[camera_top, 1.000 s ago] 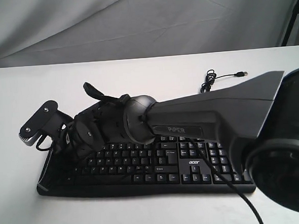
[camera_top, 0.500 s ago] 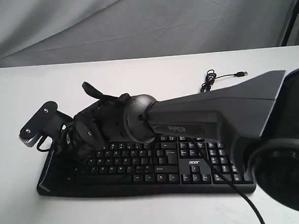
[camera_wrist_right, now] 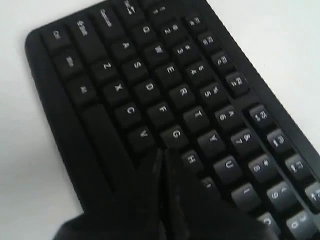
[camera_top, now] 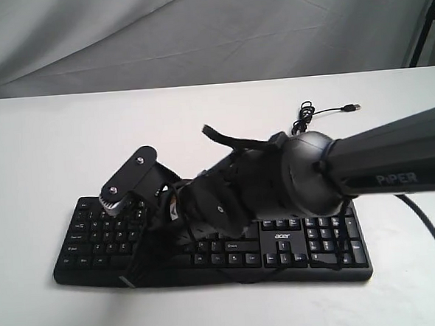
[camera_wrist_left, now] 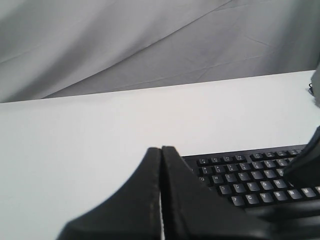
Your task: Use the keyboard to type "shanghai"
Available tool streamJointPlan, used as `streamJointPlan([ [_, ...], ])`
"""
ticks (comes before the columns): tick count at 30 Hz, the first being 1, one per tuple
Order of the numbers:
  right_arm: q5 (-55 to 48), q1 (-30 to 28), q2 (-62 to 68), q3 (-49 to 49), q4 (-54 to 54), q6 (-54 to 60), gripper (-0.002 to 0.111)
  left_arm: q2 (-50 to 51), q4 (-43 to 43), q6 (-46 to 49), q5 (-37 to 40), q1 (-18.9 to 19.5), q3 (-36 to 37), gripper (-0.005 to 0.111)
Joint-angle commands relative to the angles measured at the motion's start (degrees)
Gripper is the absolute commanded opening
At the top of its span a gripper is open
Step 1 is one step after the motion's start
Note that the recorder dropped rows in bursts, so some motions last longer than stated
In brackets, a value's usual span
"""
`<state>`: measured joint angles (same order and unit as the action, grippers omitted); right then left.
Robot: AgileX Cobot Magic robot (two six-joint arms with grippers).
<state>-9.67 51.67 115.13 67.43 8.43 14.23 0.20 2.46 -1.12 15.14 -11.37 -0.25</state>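
Keyboard (camera_top: 282,249) of black matte plastic, wide and flat, lying along the near side of a smooth white table (camera_top: 54,143). Its low square keycaps carry white legends, and a small white "acer" mark sits above the arrow keys. A thin black USB cable (camera_top: 303,117) lies coiled on the table behind the number pad, ending in a metal plug.

The right arm (camera_top: 396,178), a dark grey moulded shell marked "PIPER", reaches from the right across the middle of the keyboard. The right hand (camera_wrist_right: 161,155) has its two black tapered fingers pressed together with nothing between them. Their tips are over the letter block, among keys G, H and V; contact with a key cannot be told.

The left hand (camera_wrist_left: 161,149) is likewise closed and empty, its fingers meeting in a narrow seam over bare table beside one end of the keyboard. Creased grey cloth (camera_top: 195,31) forms the backdrop.
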Motion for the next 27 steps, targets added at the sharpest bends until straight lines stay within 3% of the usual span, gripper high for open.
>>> streamJointPlan([
  [1,3.4,-1.31,-0.21,-2.95,1.38,0.31,0.0,-0.2,0.04,-0.16,-0.27,-0.23,0.25,0.0],
  [27,5.36,-0.92,2.47,-2.95,2.25,0.71,0.0,-0.2,0.04,-0.16,-0.27,-0.23,0.25,0.0],
])
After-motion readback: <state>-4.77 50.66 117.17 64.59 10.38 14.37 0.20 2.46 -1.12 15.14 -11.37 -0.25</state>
